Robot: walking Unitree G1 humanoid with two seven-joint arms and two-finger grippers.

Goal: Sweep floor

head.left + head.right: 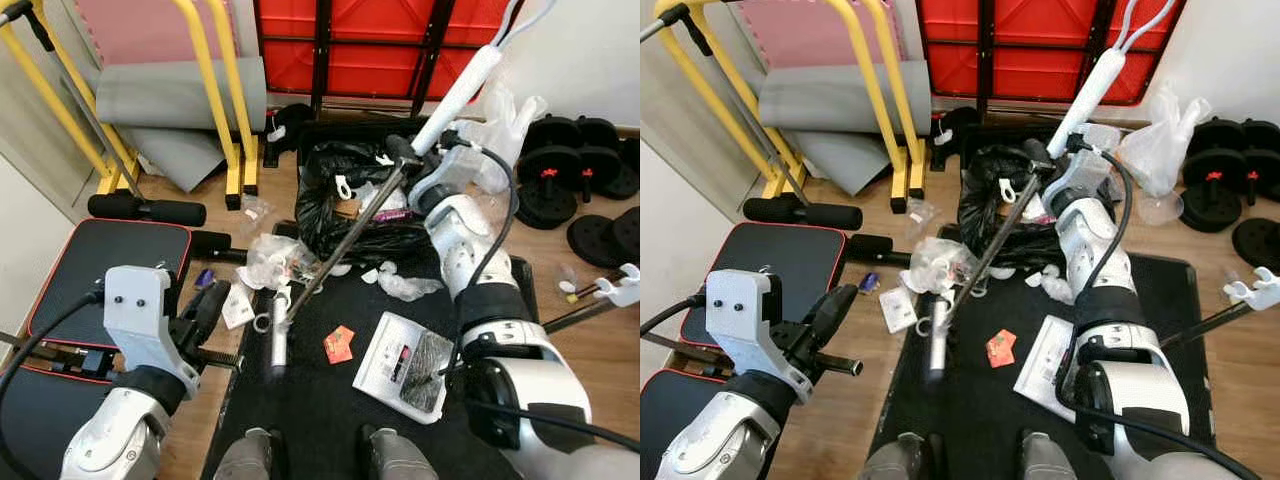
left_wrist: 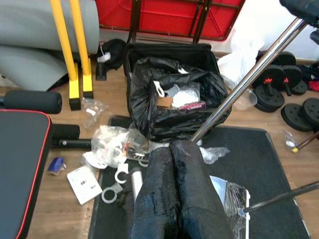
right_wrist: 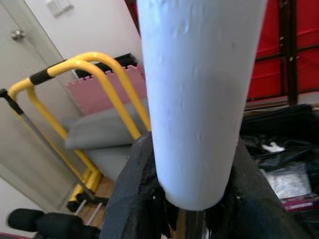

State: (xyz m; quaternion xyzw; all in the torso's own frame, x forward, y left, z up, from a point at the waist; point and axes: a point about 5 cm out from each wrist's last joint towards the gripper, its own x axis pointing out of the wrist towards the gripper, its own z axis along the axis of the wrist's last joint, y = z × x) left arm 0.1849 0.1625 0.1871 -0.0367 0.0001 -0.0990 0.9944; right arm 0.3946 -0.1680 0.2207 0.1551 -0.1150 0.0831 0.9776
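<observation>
My right gripper (image 1: 404, 152) is shut on a long tool, where its white handle (image 1: 460, 88) meets its metal pole (image 1: 345, 240); the grip shows close up in the right wrist view (image 3: 192, 201). The pole slants down to the black mat (image 1: 320, 410), ending by a silver tube (image 1: 279, 340) and white rings (image 1: 262, 322). Litter lies around there: crumpled clear plastic (image 1: 270, 260), an orange wrapper (image 1: 339, 343), a white card (image 1: 237, 305) and a foil-and-paper packet (image 1: 405, 365). My left gripper (image 1: 210, 302) is shut and empty, low at the left over the mat's edge (image 2: 171, 149).
A bin lined with a black bag (image 1: 350, 195) holding rubbish stands beyond the mat. A black bench with red trim (image 1: 110, 265) is at the left, a yellow frame (image 1: 225, 90) behind it. Black weights (image 1: 580, 165) and a white plastic bag (image 1: 505, 125) lie right.
</observation>
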